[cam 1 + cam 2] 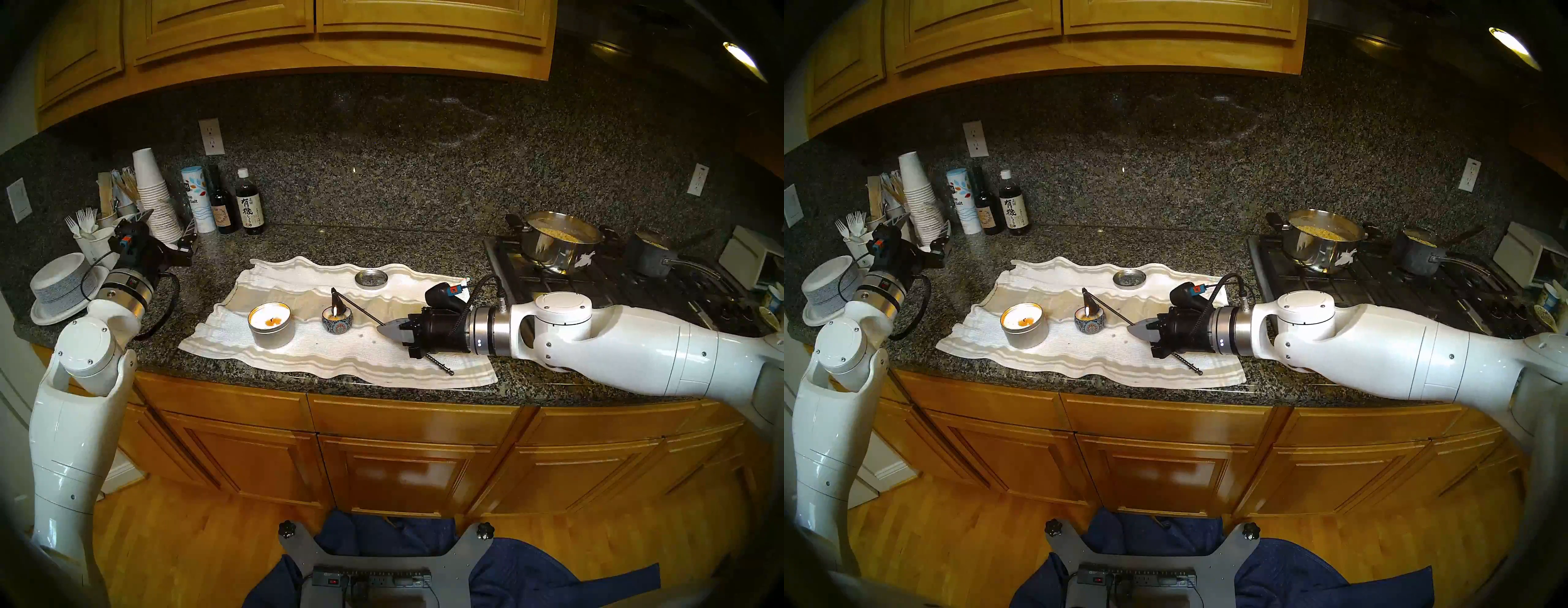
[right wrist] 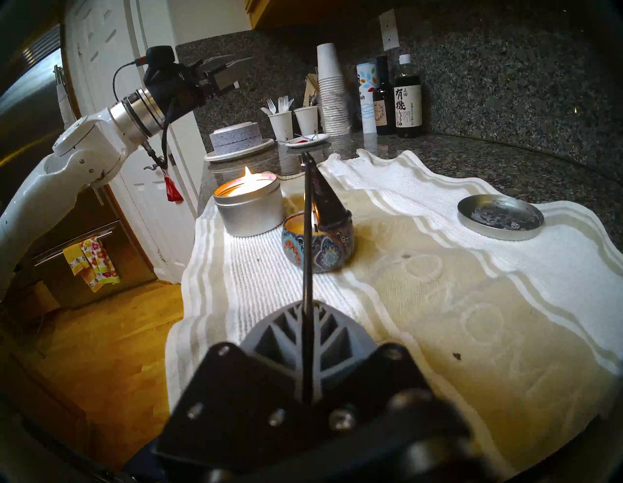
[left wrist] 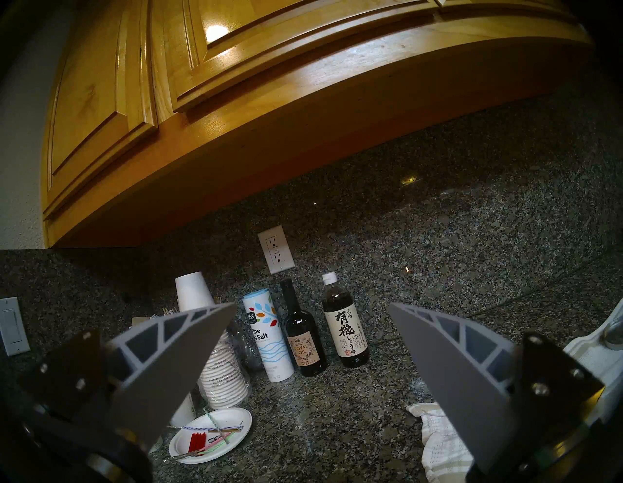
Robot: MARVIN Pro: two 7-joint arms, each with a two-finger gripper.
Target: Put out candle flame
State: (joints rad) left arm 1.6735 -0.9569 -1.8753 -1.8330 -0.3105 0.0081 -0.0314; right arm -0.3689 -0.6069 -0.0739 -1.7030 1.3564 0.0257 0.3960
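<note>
Granite countertop (image 1: 297,242), striped towel (image 1: 297,352) spread beneath wooden cabinets (image 1: 322,25).

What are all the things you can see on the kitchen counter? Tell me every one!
towel: 1, white with beige stripes, counter middle
tin candle: 1, silver, lit, towel's left
patterned candle: 1, blue, lit, towel's middle
snuffer: 1, black, cone over patterned candle
lid: 1, silver, towel's back
bottles: 2, dark, by wall
salt: 1, white, beside bottles
cups: stack, white, back left
pots: 2, steel and dark, stove
left gripper: open, empty
right gripper: shut on snuffer
</note>
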